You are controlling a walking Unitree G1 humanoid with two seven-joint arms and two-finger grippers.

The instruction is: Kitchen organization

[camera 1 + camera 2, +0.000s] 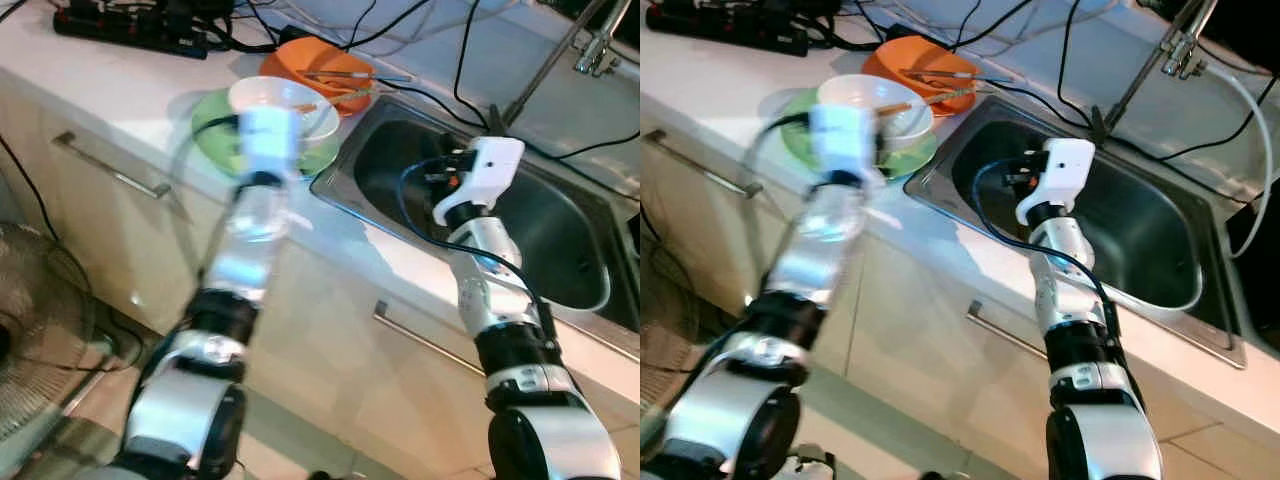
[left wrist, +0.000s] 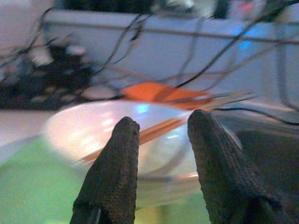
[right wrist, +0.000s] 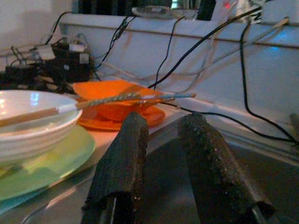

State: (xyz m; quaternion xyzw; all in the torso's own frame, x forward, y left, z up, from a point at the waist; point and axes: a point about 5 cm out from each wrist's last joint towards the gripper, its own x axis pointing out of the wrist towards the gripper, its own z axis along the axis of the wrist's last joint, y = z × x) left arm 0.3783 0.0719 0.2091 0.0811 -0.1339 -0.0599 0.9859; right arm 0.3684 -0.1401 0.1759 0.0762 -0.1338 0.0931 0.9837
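Setting: we are looking down at a pale kitchen counter (image 1: 120,110) with a steel sink (image 1: 560,230) set into it, and a tap (image 1: 598,45) standing at the far corner.
Dishes: a white bowl (image 1: 290,105) is sitting on a green plate (image 1: 215,135) just beside the sink's rim; an orange bowl (image 1: 315,62) is sitting right behind them.
Chopsticks: we are seeing chopsticks (image 3: 117,100) lying across from the white bowl to the orange one, resting loosely on the rims.
Left gripper (image 2: 161,140): we are reaching it toward the near rim of the white bowl; its two fingers are standing apart with nothing between them.
Right gripper (image 3: 163,140): we are holding it over the sink basin, low by the sink's edge, fingers apart and empty.
Risk, chopsticks: we are judging that a nudge to the white bowl could roll the chopsticks off into the sink or onto the counter.
Risk, stack: we are judging that a push instead of a clean pinch could slide the bowl on the green plate toward the sink.
Risk, cables: black cables (image 1: 420,95) are trailing over the counter and the sink's edge, and a power strip (image 1: 130,28) is lying at the back; we are judging that either arm could snag them.
Risk, blur: the left arm is looking smeared in the head views, so we cannot tell how close its fingers are to the rim.
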